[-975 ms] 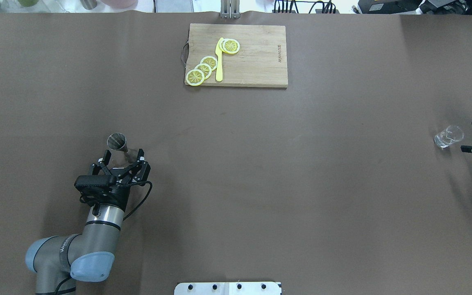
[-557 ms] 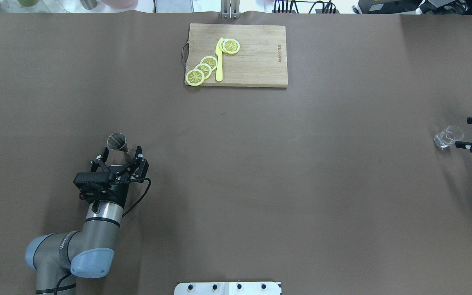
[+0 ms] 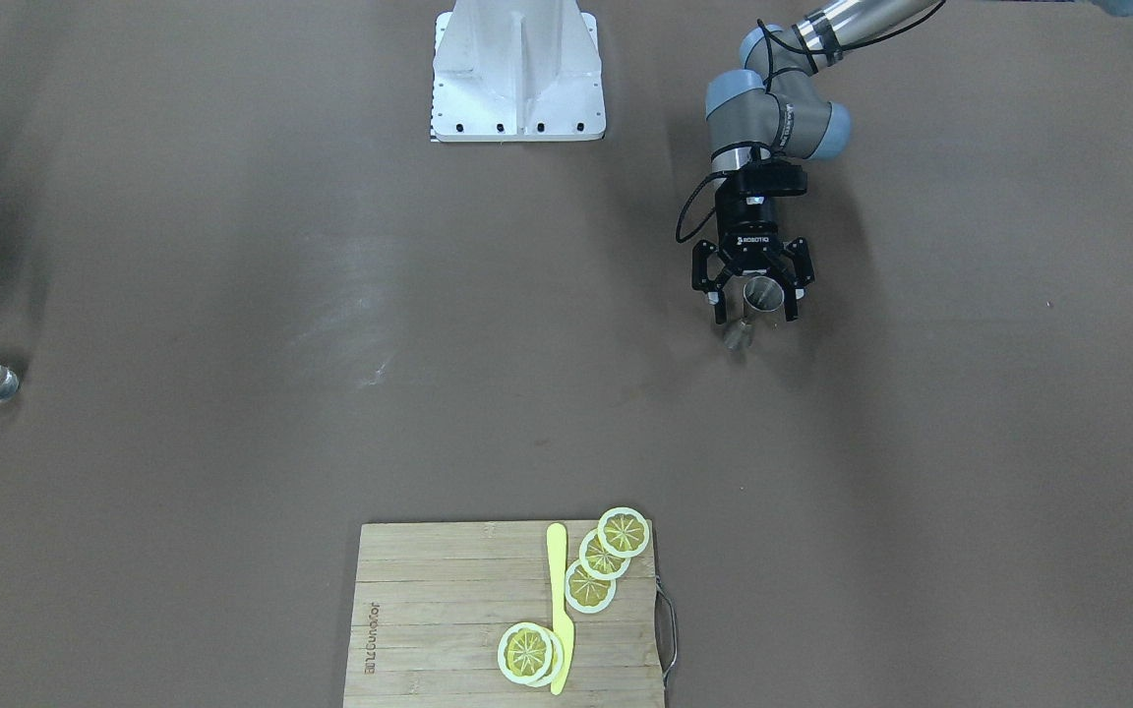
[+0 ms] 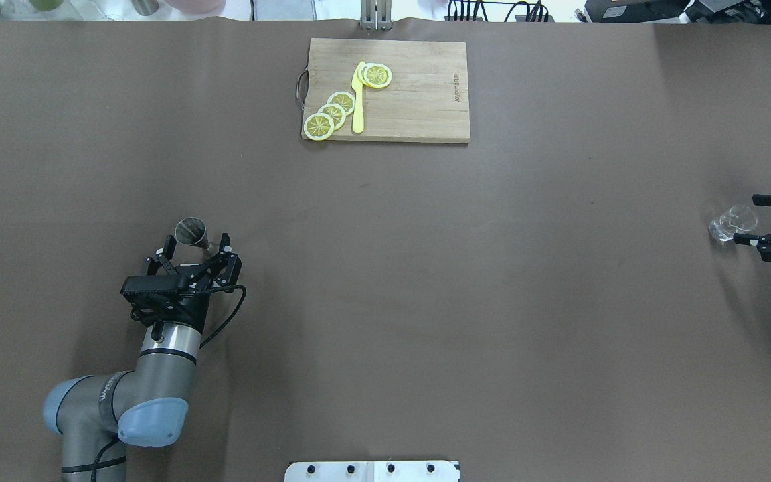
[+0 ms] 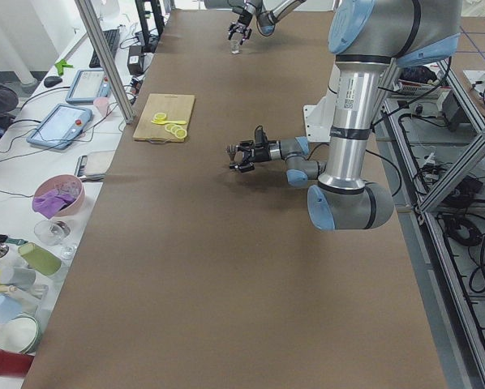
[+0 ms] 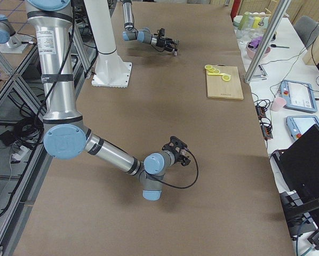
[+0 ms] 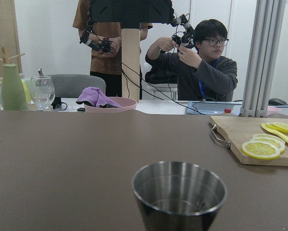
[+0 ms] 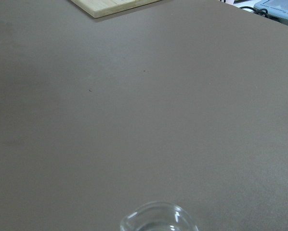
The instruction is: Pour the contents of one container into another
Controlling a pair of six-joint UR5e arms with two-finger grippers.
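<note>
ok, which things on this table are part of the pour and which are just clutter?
In the job:
- small silver metal hourglass jigger, flanked by the open left gripper
- small clear round drinking glass, with the open right gripper close to it

Lying about:
- wooden cutting board
- yellow lemon slices on it
- yellow plastic knife on it

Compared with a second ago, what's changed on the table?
Both arms advanced with jaws open. The left gripper slid forward, and its fingers now flank the jigger. The right gripper moved inward, and its fingertips have closed in on the glass. Nothing has been gripped. The jigger, glass and board stayed put.
</note>
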